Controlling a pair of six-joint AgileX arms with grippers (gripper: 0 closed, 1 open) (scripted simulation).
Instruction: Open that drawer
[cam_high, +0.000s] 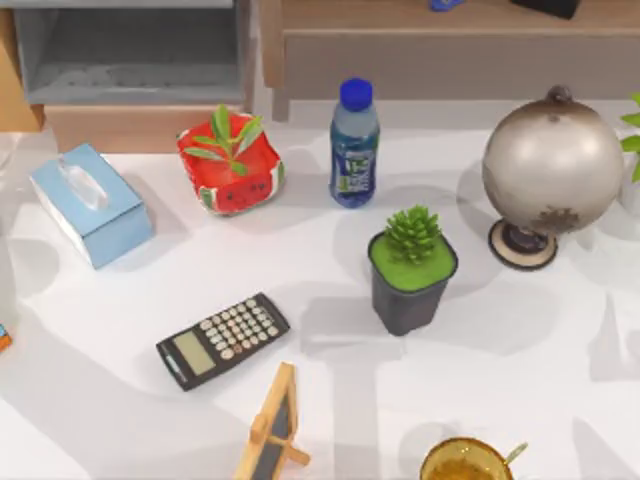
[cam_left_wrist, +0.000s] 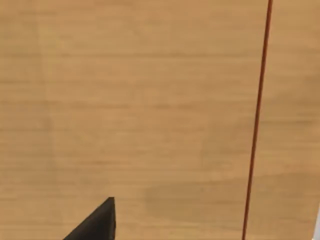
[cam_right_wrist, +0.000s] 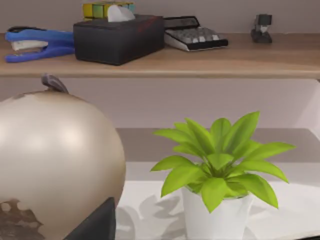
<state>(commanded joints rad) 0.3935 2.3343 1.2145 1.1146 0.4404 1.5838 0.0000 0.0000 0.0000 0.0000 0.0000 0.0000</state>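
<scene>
From above, the white worktop (cam_high: 520, 350) carries a scatter of desk goods. An open shelf compartment, a grey-lined box in a pale wood frame, sits at the far left corner, its hollow interior facing the front. Just in front of it lie a light blue tissue box (cam_high: 90, 205) with a soft white tuft and a red, watermelon-patterned planter (cam_high: 232, 165) holding thin green leaves. A blue-capped plastic bottle (cam_high: 354, 145) stands at centre back; near it, a spiky green succulent fills a dark square pot (cam_high: 410, 280). A smooth metallic globe (cam_high: 552, 165) on a round base stands at the right. Toward the front lie a dark calculator (cam_high: 222, 340) with pale keys, a small wooden easel board (cam_high: 272, 425) and a round golden cup (cam_high: 465, 462).

My left wrist camera faces flat, warm wood grain (cam_left_wrist: 130, 100), crossed by one thin reddish seam (cam_left_wrist: 257, 120). A black wedge of my left end effector (cam_left_wrist: 95, 225) juts in at the edge; I cannot tell its opening.

My right wrist camera looks past the globe's satin curve to a broad-leaved plant in a white pot (cam_right_wrist: 220, 217). Behind, a wooden shelf (cam_right_wrist: 240, 62) bears a blue stapler (cam_right_wrist: 35, 42), a black tissue box (cam_right_wrist: 117, 37) and a second calculator (cam_right_wrist: 195, 35). A dark corner of my right end effector (cam_right_wrist: 97, 225) shows; its opening cannot be told.
</scene>
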